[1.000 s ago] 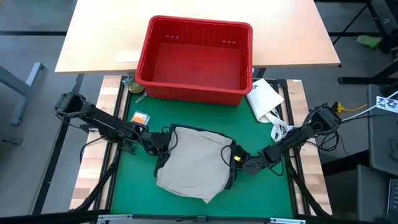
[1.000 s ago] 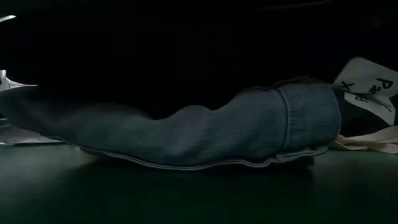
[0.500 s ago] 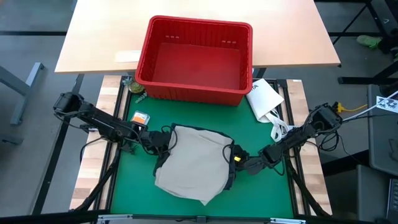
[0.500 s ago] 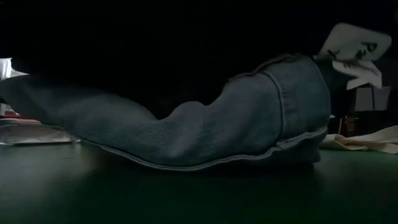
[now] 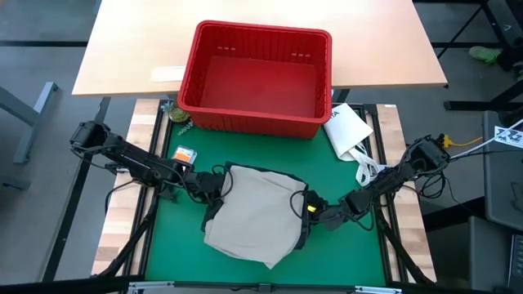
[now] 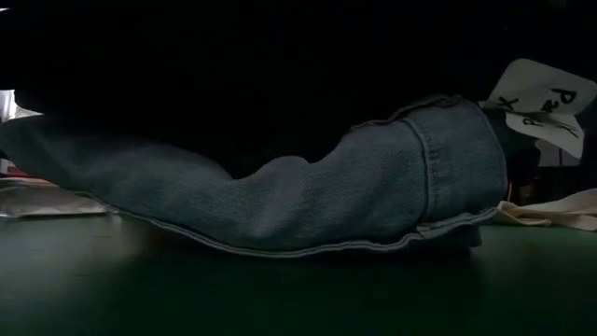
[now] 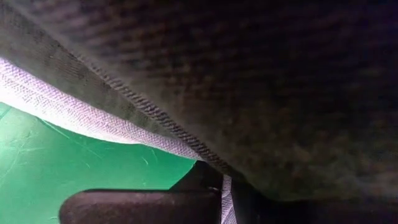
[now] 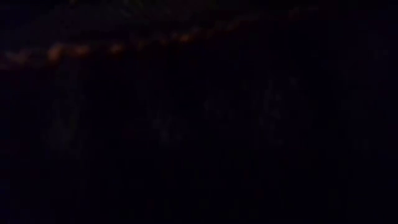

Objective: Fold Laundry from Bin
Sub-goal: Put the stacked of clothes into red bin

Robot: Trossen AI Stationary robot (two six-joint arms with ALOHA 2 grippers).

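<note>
Fold step in hand — tan khaki trousers [image 5: 252, 214] over denim jeans [image 6: 308, 201] on green mat [image 5: 172, 245], red bin [image 5: 257, 75] behind. Left gripper [image 5: 214, 186] clenched on fabric edge; right gripper [image 5: 315, 209] at opposite edge, grip can't tell. Next — probably needs matched lift.

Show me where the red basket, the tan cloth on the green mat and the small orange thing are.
red basket [image 5: 189, 69]: high view, on its left wall.
tan cloth [image 5: 253, 214]: high view, on the middle of the cloth.
small orange thing [image 5: 185, 153]: high view, on its top, left of the cloth.
</note>
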